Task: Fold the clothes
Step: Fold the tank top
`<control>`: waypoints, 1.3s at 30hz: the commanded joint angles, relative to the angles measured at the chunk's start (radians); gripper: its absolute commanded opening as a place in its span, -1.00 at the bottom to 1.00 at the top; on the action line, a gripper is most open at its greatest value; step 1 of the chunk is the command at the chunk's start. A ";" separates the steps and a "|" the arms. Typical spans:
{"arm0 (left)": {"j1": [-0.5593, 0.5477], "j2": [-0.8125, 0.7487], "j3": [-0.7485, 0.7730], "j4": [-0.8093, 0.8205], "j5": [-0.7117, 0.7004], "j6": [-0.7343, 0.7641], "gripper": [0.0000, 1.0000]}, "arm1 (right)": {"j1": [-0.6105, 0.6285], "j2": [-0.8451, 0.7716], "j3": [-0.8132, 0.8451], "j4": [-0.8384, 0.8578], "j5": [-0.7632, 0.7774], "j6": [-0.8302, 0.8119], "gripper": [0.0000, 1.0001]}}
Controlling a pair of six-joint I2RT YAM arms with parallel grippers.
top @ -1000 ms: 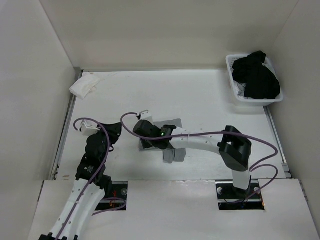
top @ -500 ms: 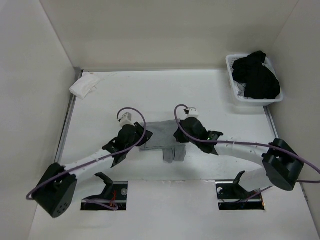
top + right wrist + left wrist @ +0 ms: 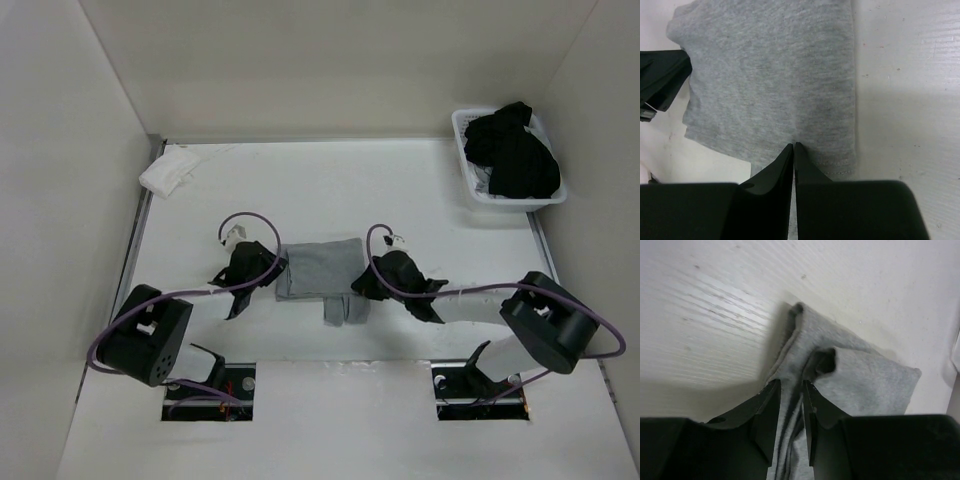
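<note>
Two holds are in play. The left end effector straddles the bunched left edge, jaws narrowly apart; I cannot tell whether they bite. The clothes, a grey knit top part-folded, lie mid-worktop. They look light and limp, likely to sag and slide, so are best pinched through all edge layers. The right end effector is closed, tips on the right-hand edge.
</note>
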 commanded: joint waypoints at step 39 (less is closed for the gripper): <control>0.063 -0.597 0.071 -0.572 -0.132 0.304 0.09 | -0.429 -0.539 -0.255 0.107 0.144 -0.145 0.38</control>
